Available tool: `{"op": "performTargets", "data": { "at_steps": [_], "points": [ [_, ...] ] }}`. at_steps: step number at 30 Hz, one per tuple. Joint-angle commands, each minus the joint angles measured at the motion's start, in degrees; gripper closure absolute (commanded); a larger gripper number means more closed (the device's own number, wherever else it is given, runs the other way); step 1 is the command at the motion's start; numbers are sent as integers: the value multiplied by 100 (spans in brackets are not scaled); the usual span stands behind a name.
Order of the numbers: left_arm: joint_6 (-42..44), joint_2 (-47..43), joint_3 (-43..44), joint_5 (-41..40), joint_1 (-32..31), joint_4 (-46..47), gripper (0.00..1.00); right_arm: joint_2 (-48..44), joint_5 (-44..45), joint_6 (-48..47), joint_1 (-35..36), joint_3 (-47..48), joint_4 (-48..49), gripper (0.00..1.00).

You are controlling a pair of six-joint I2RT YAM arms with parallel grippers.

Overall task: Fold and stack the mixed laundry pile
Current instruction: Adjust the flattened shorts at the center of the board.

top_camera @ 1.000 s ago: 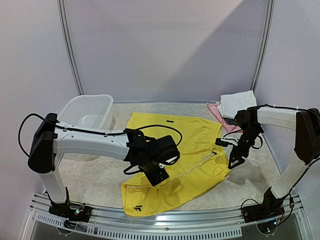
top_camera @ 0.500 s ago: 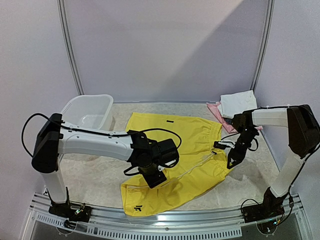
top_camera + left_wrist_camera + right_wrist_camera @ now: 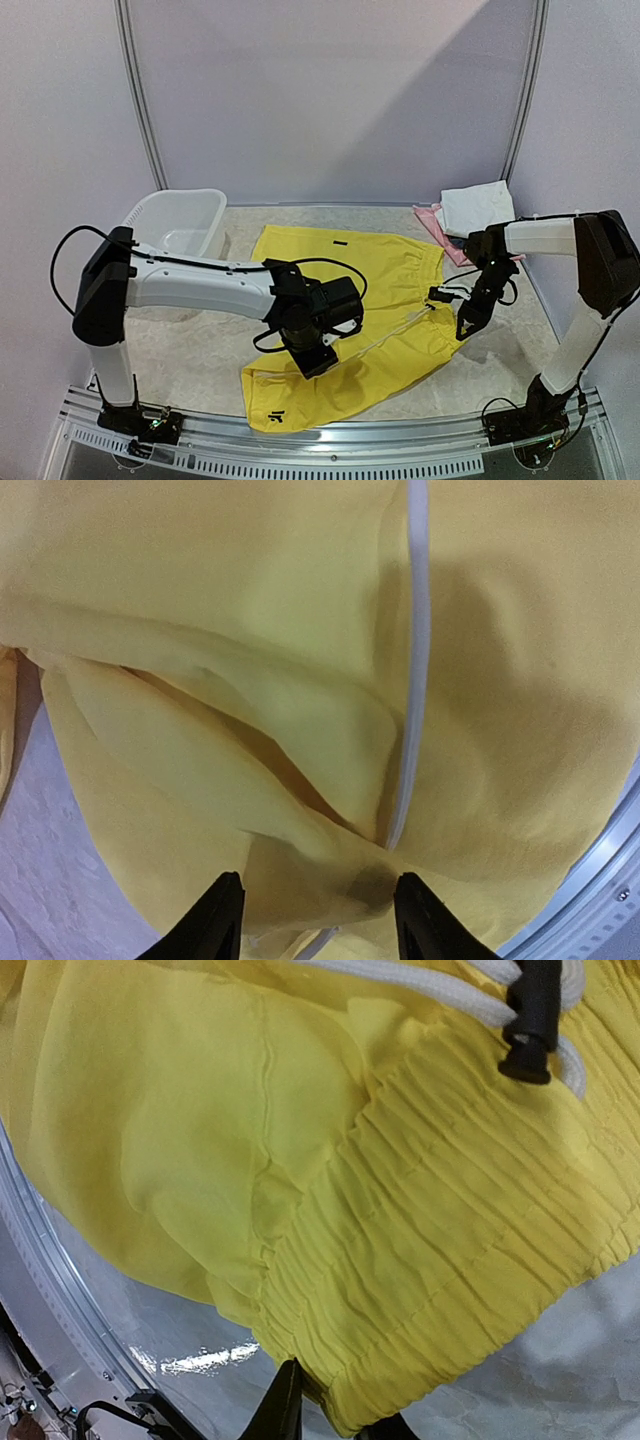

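Right wrist: right tool [image 3: 336, 1412] pinches the waistband of yellow shorts [image 3: 400, 1210].

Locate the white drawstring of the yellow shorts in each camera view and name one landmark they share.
Top external: the drawstring runs diagonally across the yellow shorts, right of centre.
Left wrist: the drawstring is a vertical line right of centre.
Right wrist: the drawstring lies along the top edge, beside a black toggle.
Shared landmark: the yellow shorts fabric, in every view.
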Motion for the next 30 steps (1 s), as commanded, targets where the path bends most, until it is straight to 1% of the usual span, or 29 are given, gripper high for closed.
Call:
{"op": "performTargets", "data": {
  "at_steps": [1, 4, 5, 7, 9, 10, 11, 14, 17, 20, 23, 27, 30],
  "points": [
    [-82, 218, 44, -1, 96, -177, 49, -172, 80, -14, -29, -62, -11, 82],
    [-85, 223, 13, 40, 122, -151, 53, -202, 89, -14, -56, -65, -20, 82],
    [-76, 230, 8, 57, 135, -150, 58, -206, 91, -14, -66, -62, -17, 83],
    [-82, 204, 11, 87, 185, -165, 73, -208, 90, -14, -83, -78, -13, 83],
    [-119, 74, -15, -37, 264, -182, 91, -208, 90, -27, -107, -96, -7, 84],
    [-153, -32, -96, -121, 335, -175, 97, -208, 108, -35, -128, -109, 0, 86],
    [-184, -176, -187, -194, 431, -164, 100, -208, 107, -46, -153, -128, -9, 88],
    [-291, -726, -535, -409, 882, -108, 100, -223, 41, -128, -267, -130, -100, 99],
    [-361, -1166, -869, -472, 1455, -17, 100, -231, -19, -196, -400, -115, -213, 100],
    [-346, -1401, -1073, -471, 1903, 43, 100, -272, -5, -238, -453, -175, -258, 100],
    [-284, -1390, -1153, -372, 2197, 142, 100, -336, 4, -237, -467, -247, -262, 100],
    [-244, -1162, -1143, -240, 2437, 289, 100, -381, 6, -212, -466, -279, -292, 100],
    [-260, -879, -1040, -340, 2557, 141, 100, -400, 14, -190, -478, -305, -304, 100]
  ]
}}
